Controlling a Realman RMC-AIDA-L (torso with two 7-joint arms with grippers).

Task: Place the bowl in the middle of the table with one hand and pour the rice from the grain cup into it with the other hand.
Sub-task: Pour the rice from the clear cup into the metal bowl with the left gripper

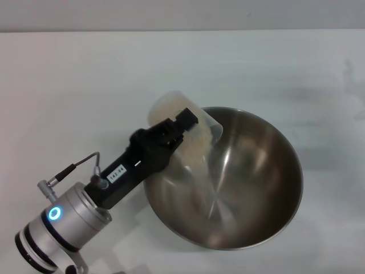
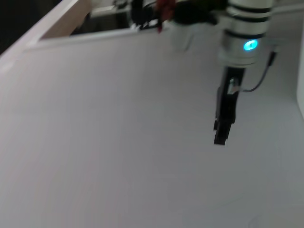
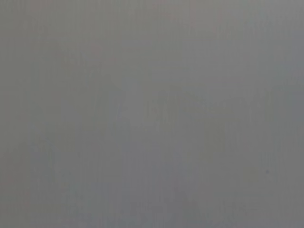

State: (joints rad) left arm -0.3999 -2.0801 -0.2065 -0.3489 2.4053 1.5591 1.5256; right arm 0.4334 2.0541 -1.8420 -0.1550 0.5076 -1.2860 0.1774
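The steel bowl (image 1: 251, 188) stands on the white table (image 1: 85, 85), right of the middle in the head view. My left gripper (image 1: 180, 127) is shut on the clear grain cup (image 1: 170, 107) and holds it tipped on its side, mouth over the bowl's far-left rim. Pale rice (image 1: 197, 145) lies inside the cup towards its mouth. I cannot tell whether any rice lies in the bowl. My right gripper (image 2: 223, 128) shows only in the left wrist view, hanging above the bare table away from the bowl. The right wrist view shows plain grey.
The table's far edge (image 1: 182, 31) runs along the top of the head view. In the left wrist view a raised pale ledge (image 2: 61, 23) borders the table, with dark clutter behind it.
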